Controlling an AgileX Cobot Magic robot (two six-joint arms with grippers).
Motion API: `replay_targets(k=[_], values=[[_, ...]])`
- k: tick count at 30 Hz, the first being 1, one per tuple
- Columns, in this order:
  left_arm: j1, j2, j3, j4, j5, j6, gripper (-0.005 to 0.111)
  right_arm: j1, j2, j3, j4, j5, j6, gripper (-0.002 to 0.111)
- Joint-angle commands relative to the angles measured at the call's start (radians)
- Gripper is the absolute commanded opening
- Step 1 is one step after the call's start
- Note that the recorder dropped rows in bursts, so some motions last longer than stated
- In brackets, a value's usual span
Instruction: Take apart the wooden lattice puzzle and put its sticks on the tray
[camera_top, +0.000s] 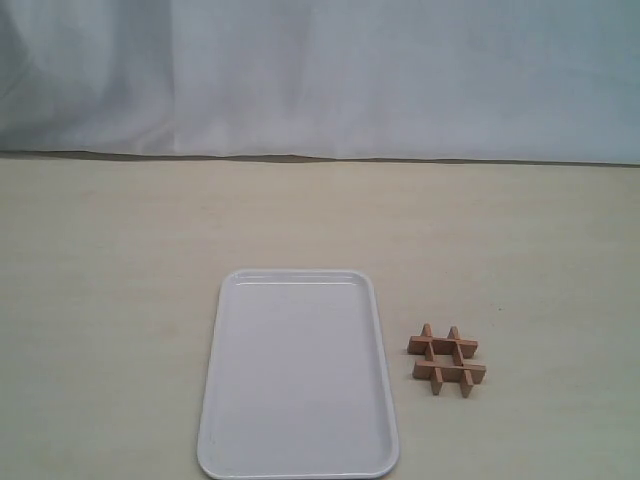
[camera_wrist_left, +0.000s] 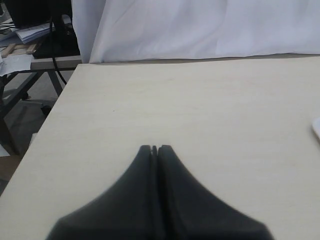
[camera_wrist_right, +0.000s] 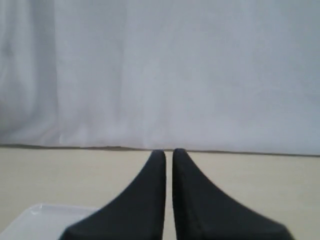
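Exterior view: I see a pale beige table top (camera_top: 120, 300) with a wrinkled white cloth backdrop (camera_top: 320, 70) hanging behind its far edge. Neither arm shows in this picture.
Tray: the large flat white rectangular tray with rounded corners and a low raised rim (camera_top: 300, 380) lies on the table near the front edge, a little left of centre, with its long sides running away from the camera.
Puzzle: the small light-brown wooden hash-shaped lattice puzzle (camera_top: 447, 360) sits flat on the table just right of the tray, apart from its rim and beside the tray's nearer half.
Sticks: its four short flat wooden sticks (camera_top: 443, 346) are all interlocked, two crossing two. I cannot make out the notches at this size.
Left gripper: in the left wrist view, the black left gripper (camera_wrist_left: 155, 148) hangs over bare table with its two fingers pressed together tip to tip, clenched on nothing.
Left surroundings: a white sliver of the tray shows at the picture's edge, and a cluttered desk with papers and cables (camera_wrist_left: 30, 40) stands beyond the table's side.
Right gripper: in the right wrist view, the black right gripper (camera_wrist_right: 169, 152) has its fingers drawn close with only a thin slit between them, and I see nothing held there.
Right surroundings: a tray corner shows beside the fingers, and the backdrop fills the upper part of the picture above the table top.
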Motion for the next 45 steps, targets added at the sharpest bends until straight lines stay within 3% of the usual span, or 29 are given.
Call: replay_targets(k=[1,7,12,14,17,22,30,36,41,45], values=[[0.0,-0.002,0.002,-0.001,-0.017,-0.001,0.0,0.003,-0.005,0.004,0.002,-0.105,0.001,0.005],[0.0,-0.002,0.002,-0.001,-0.017,-0.001,0.0,0.003,-0.005,0.004,0.002,-0.237,0.039,0.005],[0.0,-0.002,0.002,-0.001,-0.017,-0.001,0.0,0.003,-0.005,0.004,0.05,-0.295,0.559,0.005],[0.0,-0.002,0.002,-0.001,-0.017,-0.001,0.0,0.003,-0.005,0.004,0.05,-0.363,0.67,0.005],[0.0,-0.002,0.002,-0.001,-0.017,-0.001,0.0,0.003,-0.005,-0.003,0.05,-0.471,0.688,0.005],[0.0,-0.002,0.002,-0.001,-0.017,-0.001,0.0,0.003,0.154,-0.196,-0.011,-0.427,0.636,0.005],[0.0,-0.002,0.002,-0.001,-0.017,-0.001,0.0,0.003,0.537,-0.618,-0.451,-0.133,0.636,0.005],[0.0,-0.002,0.002,-0.001,-0.017,-0.001,0.0,0.003,0.825,-0.789,-0.738,0.18,0.609,0.005],[0.0,-0.002,0.002,-0.001,-0.017,-0.001,0.0,0.003,1.062,-0.882,-0.723,0.481,0.416,0.005],[0.0,-0.002,0.002,-0.001,-0.017,-0.001,0.0,0.003,1.247,-0.945,-0.522,0.66,0.17,0.005]])
